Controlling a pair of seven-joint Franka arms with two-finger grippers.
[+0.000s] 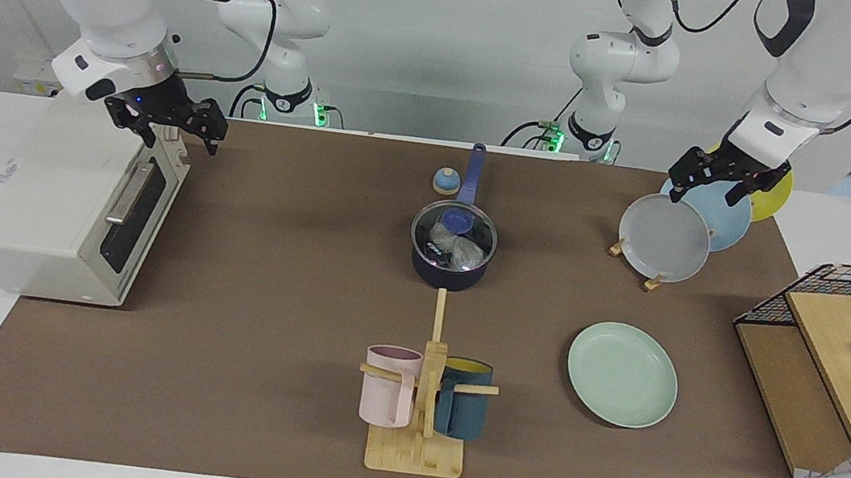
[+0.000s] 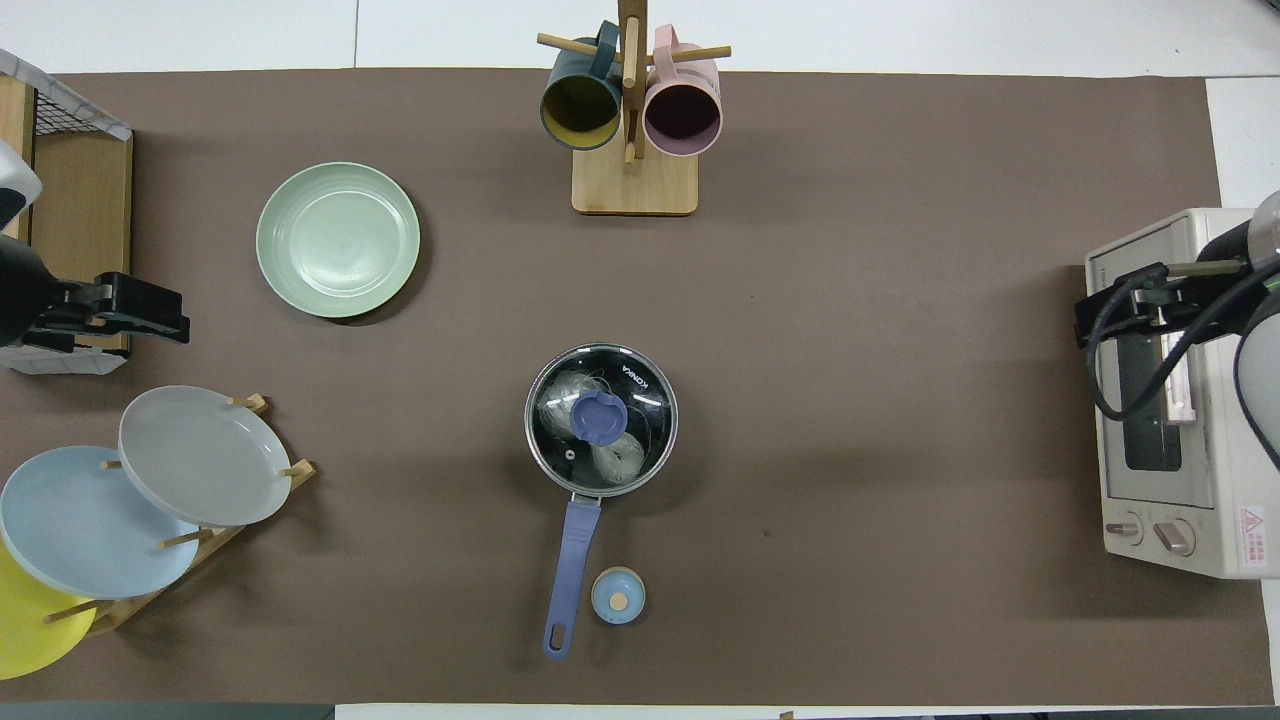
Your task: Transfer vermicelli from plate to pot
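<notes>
The dark navy pot [image 1: 450, 276] stands mid-table with its long blue handle [image 2: 570, 560] pointing toward the robots. A glass lid with a blue knob [image 2: 600, 418] sits on it. The white vermicelli [image 2: 616, 460] lies inside under the lid, also seen in the facing view [image 1: 448, 243]. The mint-green plate [image 1: 622, 374] lies bare, farther from the robots than the pot, toward the left arm's end [image 2: 338, 240]. My left gripper [image 1: 712, 185] hangs open and empty near the plate rack. My right gripper [image 1: 173, 125] hangs open and empty over the toaster oven.
A toaster oven [image 1: 62, 219] stands at the right arm's end. A mug tree [image 1: 422, 401] holds a pink and a teal mug. A rack holds grey [image 1: 665, 238], light blue and yellow plates. A small blue knob-topped disc [image 2: 618, 596] lies beside the handle. A wire-and-wood shelf [image 1: 824, 361] stands at the left arm's end.
</notes>
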